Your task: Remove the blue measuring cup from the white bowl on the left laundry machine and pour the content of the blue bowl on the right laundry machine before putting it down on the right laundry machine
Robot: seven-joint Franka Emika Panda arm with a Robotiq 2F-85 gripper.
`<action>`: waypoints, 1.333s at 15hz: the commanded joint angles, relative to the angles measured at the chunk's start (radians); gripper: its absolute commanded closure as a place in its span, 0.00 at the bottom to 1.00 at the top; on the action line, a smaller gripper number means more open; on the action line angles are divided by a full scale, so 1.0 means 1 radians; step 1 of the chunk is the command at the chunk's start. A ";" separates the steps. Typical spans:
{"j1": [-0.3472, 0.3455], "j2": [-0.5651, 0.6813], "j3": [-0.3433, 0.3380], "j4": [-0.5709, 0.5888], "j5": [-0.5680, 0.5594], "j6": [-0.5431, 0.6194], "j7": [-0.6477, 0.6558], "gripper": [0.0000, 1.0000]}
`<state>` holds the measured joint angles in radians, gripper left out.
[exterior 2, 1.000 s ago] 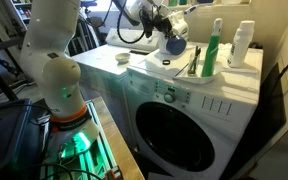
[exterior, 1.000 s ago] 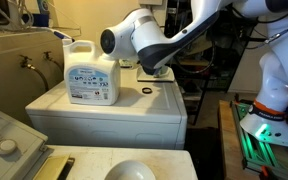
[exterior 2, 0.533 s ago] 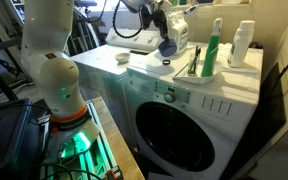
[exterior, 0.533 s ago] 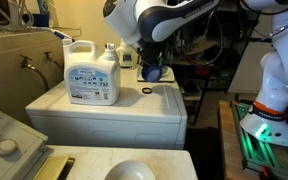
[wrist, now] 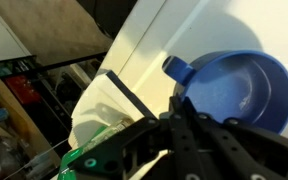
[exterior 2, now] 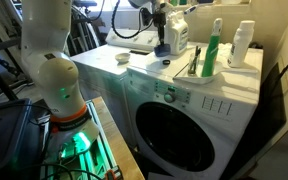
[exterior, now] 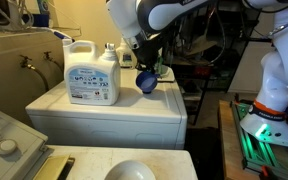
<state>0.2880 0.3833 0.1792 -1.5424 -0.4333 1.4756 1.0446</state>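
My gripper is shut on the rim of the blue measuring cup and holds it tilted just above the flat lid of the right laundry machine, beside the detergent jug. In the other exterior view the cup hangs under the gripper over the lid. In the wrist view the dark fingers clamp the cup next to its short handle; its inside looks bare. The white bowl sits at the bottom edge on the left laundry machine, seen only in part.
A large white detergent jug stands on the lid left of the cup. A small black ring lies on the lid under the cup. A green bottle stands in a tray and a white bottle outside it. A grey-white unit with a knob is nearby.
The gripper has swung over the lid and come down with the blue cup, which now hangs lower and more upright, over the black ring.
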 commanded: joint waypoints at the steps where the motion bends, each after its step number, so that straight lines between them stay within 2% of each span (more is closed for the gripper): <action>1: -0.014 -0.014 -0.043 0.018 0.131 0.030 0.073 0.99; 5: -0.012 -0.045 -0.104 0.019 0.107 0.039 0.227 0.99; 9: -0.024 -0.010 -0.129 0.056 0.151 0.057 0.406 0.99; 12: -0.032 0.014 -0.145 0.053 0.164 0.104 0.545 0.99; 18: -0.079 0.058 -0.165 0.040 0.293 0.248 0.730 0.99; 19: -0.085 0.061 -0.166 0.037 0.310 0.264 0.728 0.71; 20: -0.090 0.060 -0.168 0.032 0.321 0.284 0.733 0.69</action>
<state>0.2208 0.4397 0.0137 -1.4940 -0.1725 1.6956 1.7332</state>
